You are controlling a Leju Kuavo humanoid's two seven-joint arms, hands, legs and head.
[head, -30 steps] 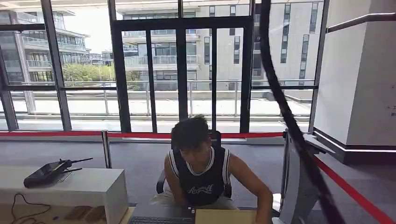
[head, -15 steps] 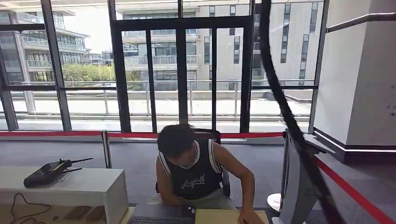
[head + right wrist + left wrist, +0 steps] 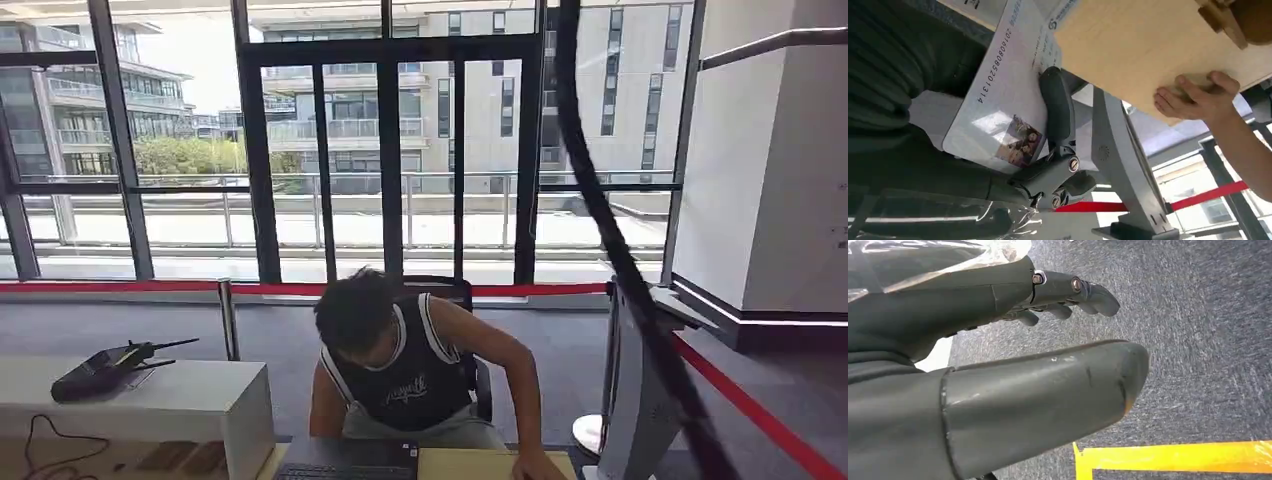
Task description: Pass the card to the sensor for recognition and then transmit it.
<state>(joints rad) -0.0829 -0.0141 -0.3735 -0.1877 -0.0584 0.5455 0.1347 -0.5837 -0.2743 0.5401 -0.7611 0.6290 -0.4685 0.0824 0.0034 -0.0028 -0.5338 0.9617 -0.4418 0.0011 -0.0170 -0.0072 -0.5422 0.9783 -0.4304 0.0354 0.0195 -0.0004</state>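
Note:
My right hand (image 3: 938, 170) holds a white card (image 3: 1003, 95) printed with a long number and a small photo; a dark finger (image 3: 1058, 110) lies across its face. Beyond the card rises the grey sensor stand (image 3: 1120, 165), which stands at the desk's right end (image 3: 635, 410). A person (image 3: 400, 370) sits behind the desk, leaning over, one hand (image 3: 1193, 97) pressed on a tan board (image 3: 1143, 45). My left hand (image 3: 1013, 375) hangs over grey carpet, fingers apart, holding nothing.
A black cable (image 3: 600, 200) runs diagonally across the head view. A red barrier belt (image 3: 760, 420) passes behind the person and along the right. A white counter (image 3: 180, 400) with a black device (image 3: 100, 370) stands left. Yellow floor tape (image 3: 1173, 460) lies under my left hand.
The person has leaned lower and toward the left of the picture, and their hand has come down on the tan board.

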